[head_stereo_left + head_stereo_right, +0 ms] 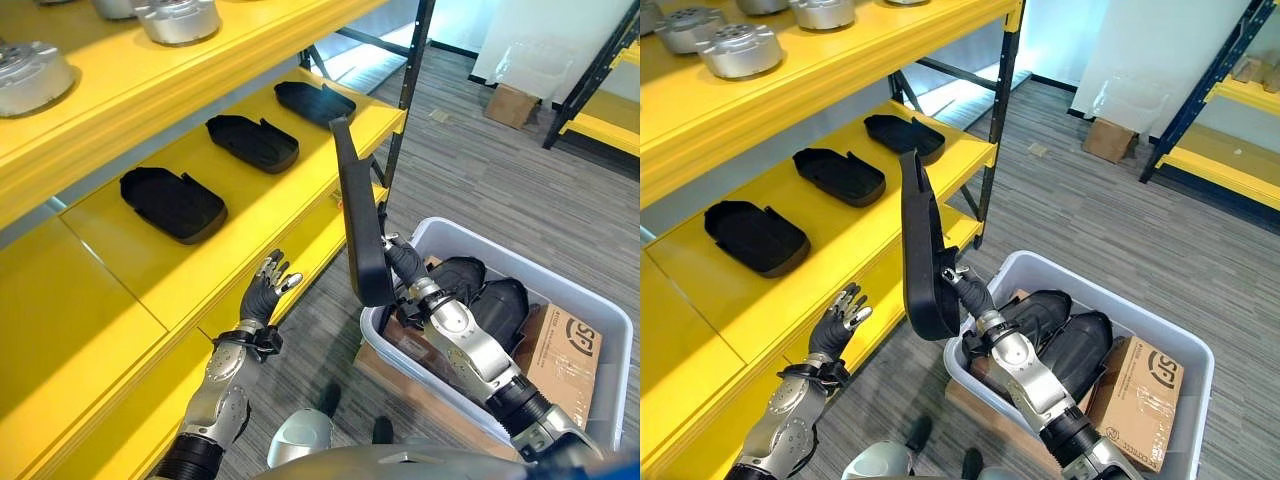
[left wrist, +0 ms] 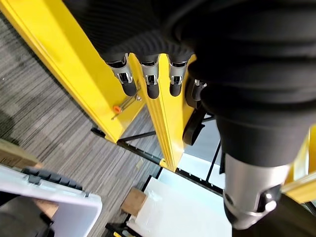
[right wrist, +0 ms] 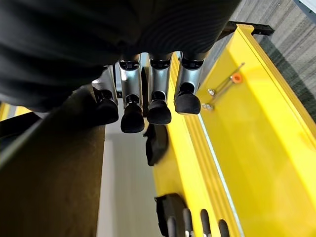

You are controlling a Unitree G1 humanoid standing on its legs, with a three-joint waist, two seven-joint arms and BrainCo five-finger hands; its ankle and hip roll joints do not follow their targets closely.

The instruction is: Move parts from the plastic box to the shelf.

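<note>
The right hand (image 1: 970,290) has its fingers curled around a long black part (image 1: 923,250) and holds it upright above the near corner of the plastic box (image 1: 1185,350), beside the yellow shelf (image 1: 855,225). More black parts (image 1: 1065,335) lie in the box, and three lie on the shelf. The left hand (image 1: 840,318) is by the shelf's front edge, fingers loose and holding nothing.

1. You'll find just one piece of print: a dark printed mark (image 1: 1157,377) on the top face of the cardboard box (image 1: 1135,410).
2. Look at about 4 o'clock in the head views; that box lies inside the plastic box (image 1: 1120,304), at the end nearest you.
3. The mark is a few bold characters inside an outline, standing skewed to you.
</note>
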